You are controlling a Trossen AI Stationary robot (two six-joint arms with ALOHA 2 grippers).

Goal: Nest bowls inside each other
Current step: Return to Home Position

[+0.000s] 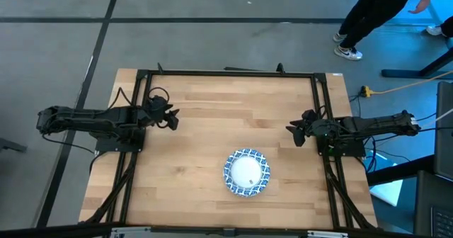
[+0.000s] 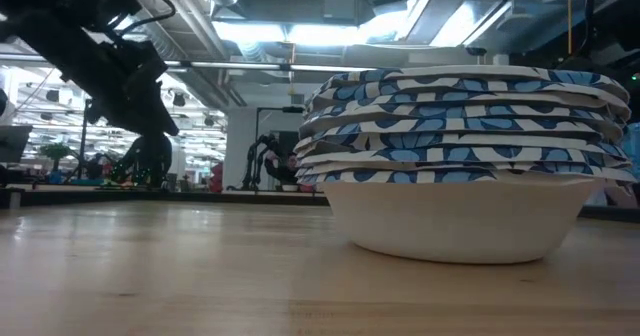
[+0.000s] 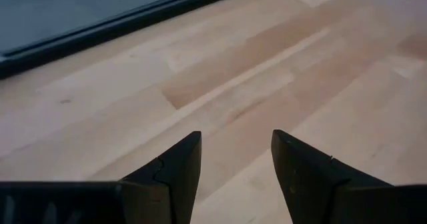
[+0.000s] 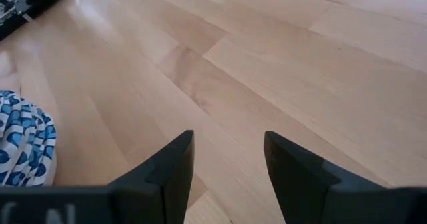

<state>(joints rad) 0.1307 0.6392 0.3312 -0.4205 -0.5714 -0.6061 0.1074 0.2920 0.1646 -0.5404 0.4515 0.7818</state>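
Table (image 1: 212, 107): pale wood planks, with bare wood all round the stack and nothing lying between it and either arm.
Frame (image 1: 226, 73): black rails run along the far edge and down both sides of the table, and each arm is mounted at a side rail.
Floor beyond: a yellow cable (image 1: 396, 89) runs off past the far right corner.
Person (image 1: 375, 11): dark trousers and pale shoes, well beyond the far right corner and clear of the table.
Bowls (image 1: 247, 172): all nested in one upright stack on the near half of the table, slightly to the right-arm side of centre. The bottom one sits flat on the wood.
Stack from table height (image 2: 465, 161): white wall below, blue-and-white rims layered above. The rims overlap too closely for a sure count.
Right gripper (image 1: 292, 132): fingers parted and holding nothing, over bare wood. It is the nearer one to the stack but apart from it. The rims (image 4: 23, 141) show off to one side of its fingers (image 4: 170, 167), not between them.
Left gripper (image 1: 172, 117): fingers (image 3: 177, 167) parted and holding nothing, over bare wood by the left rail, well apart from the stack.
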